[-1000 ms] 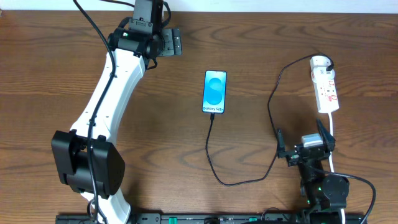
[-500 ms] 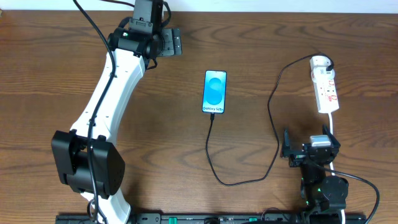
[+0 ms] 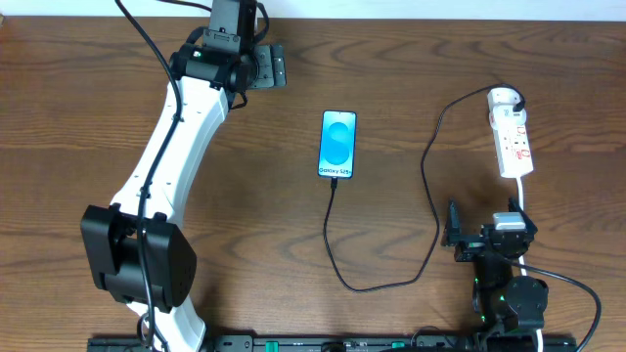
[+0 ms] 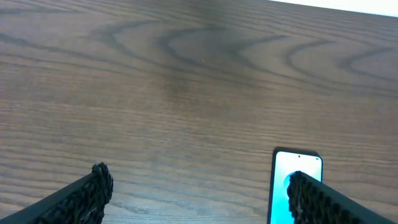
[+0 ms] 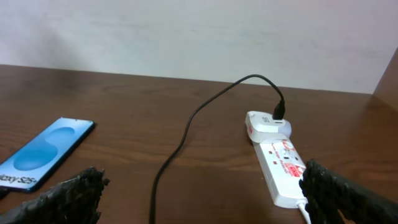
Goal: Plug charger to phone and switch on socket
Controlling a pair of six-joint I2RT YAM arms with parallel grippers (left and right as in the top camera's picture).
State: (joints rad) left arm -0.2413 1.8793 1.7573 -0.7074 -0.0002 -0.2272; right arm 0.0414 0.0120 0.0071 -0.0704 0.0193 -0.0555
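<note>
Right claw (image 3: 487,233) sits at the near right of the worktop (image 3: 78,98), jaws spread wide, nothing in them. Socket (image 3: 513,143) lies straight ahead of it, a shade to its right, by the right edge. The socket's long axis runs near-to-far, so it's roughly in line with the claw's approach. Its white cord (image 3: 524,200) trails back past the claw.

Charger (image 3: 430,176) plug is in the far end of the socket. The cable loops toward the near edge and comes up to the phone's (image 3: 337,144) near short edge. Looks plugged in, but I can't confirm it's seated.

Left claw (image 3: 266,66) is also wide open and empty, up at the far edge, left of the phone and well away from the socket.

My read: the switch is what's left, and the right arm is clearly the nearer one. Red switch marks face up; can't tell on or off from here.
</note>
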